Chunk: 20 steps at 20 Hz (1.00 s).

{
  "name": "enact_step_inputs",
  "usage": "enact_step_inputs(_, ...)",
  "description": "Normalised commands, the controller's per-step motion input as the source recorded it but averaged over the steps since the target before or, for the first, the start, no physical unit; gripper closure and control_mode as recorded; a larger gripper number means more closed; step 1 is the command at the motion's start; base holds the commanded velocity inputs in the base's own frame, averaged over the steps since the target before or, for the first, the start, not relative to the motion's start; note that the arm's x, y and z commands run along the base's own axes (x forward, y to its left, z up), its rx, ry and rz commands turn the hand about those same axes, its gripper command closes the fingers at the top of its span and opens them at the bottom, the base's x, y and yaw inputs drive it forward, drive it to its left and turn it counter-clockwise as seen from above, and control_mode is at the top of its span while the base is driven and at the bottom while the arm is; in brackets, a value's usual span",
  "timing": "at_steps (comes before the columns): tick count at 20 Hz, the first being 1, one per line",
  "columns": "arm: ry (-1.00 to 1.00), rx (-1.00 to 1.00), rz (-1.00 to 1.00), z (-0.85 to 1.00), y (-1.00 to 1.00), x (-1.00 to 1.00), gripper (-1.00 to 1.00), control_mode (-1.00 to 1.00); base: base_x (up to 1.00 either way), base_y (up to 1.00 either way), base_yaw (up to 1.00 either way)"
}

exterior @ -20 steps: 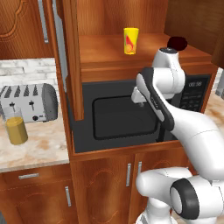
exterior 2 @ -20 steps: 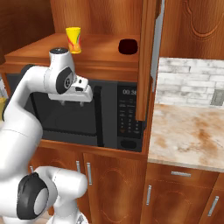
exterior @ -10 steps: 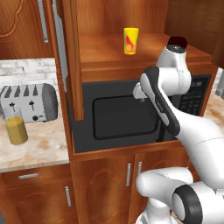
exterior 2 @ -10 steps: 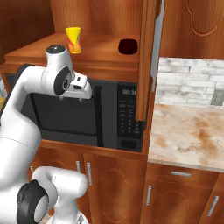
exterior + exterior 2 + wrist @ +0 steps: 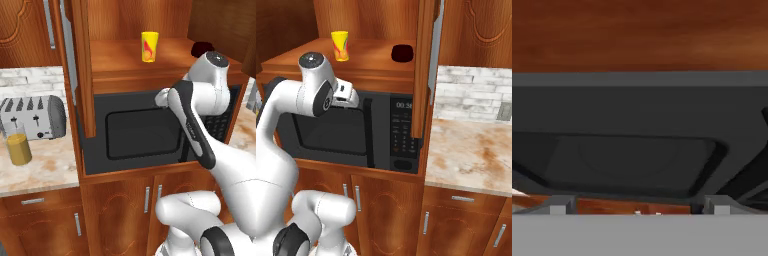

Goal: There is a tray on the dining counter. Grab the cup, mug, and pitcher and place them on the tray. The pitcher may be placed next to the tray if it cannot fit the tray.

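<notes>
Because the cup [image 5: 149, 46] and the mug [image 5: 402, 53] stand on the wooden shelf [image 5: 371, 64] above the microwave [image 5: 142, 132], the gripper [image 5: 637, 204] hangs before its door, jaws wide apart and empty. That cup is a yellow tumbler marked red-orange; the clear pitcher [image 5: 18, 148] waits beside the toaster [image 5: 32, 116].

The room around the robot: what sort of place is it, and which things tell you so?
A kitchen, most likely: a microwave built into wood cabinets, a toaster on a marble counter, tiled wall behind.
</notes>
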Motion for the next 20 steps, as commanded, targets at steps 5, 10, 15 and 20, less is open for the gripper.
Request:
enact_step_inputs(5,-0.13,0.16,-0.02,0.36,0.00,-0.06,-1.00,-1.00,0.00,0.00,0.00)
enact_step_inputs(10,-0.08,0.23,-0.07,0.31,0.00,0.00,-1.00,-1.00,0.00,0.00,0.00)
enact_step_inputs(15,-0.04,0.26,-0.09,0.36,-0.05,0.00,-1.00,-1.00,0.00,0.00,0.00)
enact_step_inputs(20,-0.01,0.23,-0.10,0.50,0.00,0.00,-1.00,-1.00,0.00,0.00,0.00)
